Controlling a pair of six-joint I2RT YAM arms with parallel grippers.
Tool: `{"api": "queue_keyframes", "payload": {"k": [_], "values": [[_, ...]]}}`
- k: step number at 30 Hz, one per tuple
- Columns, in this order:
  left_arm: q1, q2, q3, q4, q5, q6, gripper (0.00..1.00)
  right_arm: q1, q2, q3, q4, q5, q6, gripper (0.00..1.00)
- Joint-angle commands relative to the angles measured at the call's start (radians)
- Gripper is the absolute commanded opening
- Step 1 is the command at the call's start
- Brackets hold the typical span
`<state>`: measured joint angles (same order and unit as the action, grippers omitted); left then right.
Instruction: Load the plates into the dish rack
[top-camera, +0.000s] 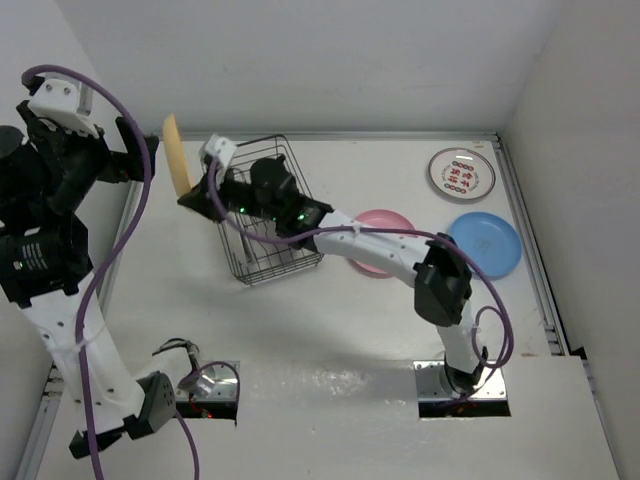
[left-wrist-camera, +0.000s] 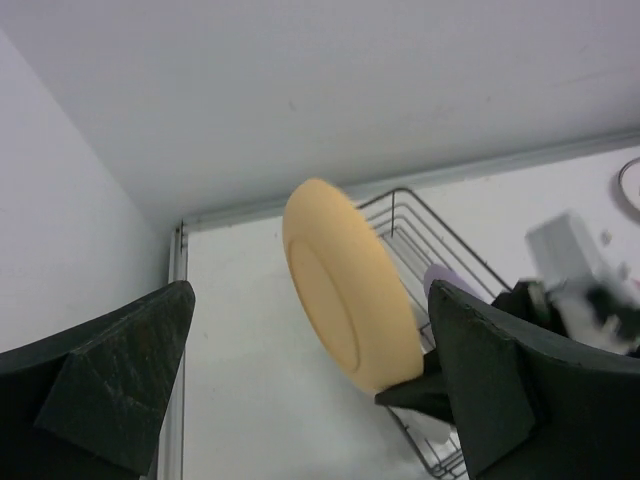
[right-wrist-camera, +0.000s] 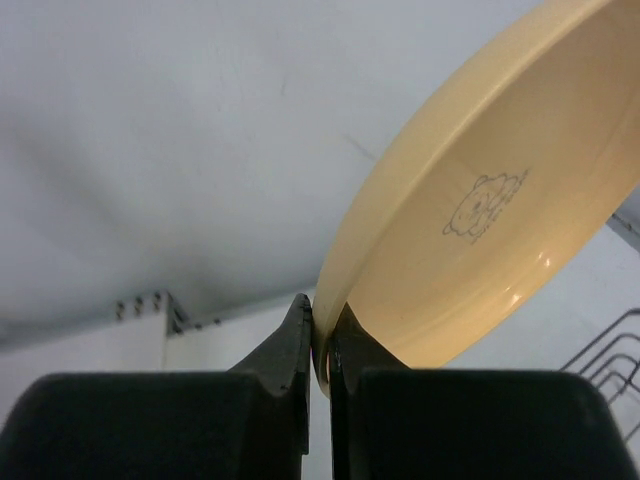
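Pinching the yellow plate (right-wrist-camera: 480, 230) at its rim, my right claw (right-wrist-camera: 320, 320) is clamped. I judge the plate light, stiff and slippery. The rack (top-camera: 285, 268) lies at its 4 o'clock; my left claw (left-wrist-camera: 300, 340) gapes, empty.

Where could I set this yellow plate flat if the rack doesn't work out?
Bare table lies in front of the dish rack, toward the arm bases, and along the back wall between rack and printed plate. Crowded: the right side, where the pink plate and blue plate sit beside the right arm.
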<state>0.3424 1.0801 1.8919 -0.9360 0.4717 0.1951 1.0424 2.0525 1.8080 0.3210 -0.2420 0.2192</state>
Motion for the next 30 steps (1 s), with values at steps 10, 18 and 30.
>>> {"api": "queue_keyframes", "payload": {"k": [10,18,30], "values": [[0.004,-0.022,-0.282,0.106,-0.199,-0.002,1.0,-0.182,-0.322,-0.146,0.098,-0.132,0.23,0.0],[0.001,0.078,-0.543,0.075,-0.467,0.018,1.0,-0.222,-0.357,-0.325,0.066,-0.2,0.195,0.0],[0.001,0.087,-0.646,0.101,-0.453,-0.002,1.0,-0.24,-0.31,-0.414,0.047,-0.213,0.2,0.0]]}}
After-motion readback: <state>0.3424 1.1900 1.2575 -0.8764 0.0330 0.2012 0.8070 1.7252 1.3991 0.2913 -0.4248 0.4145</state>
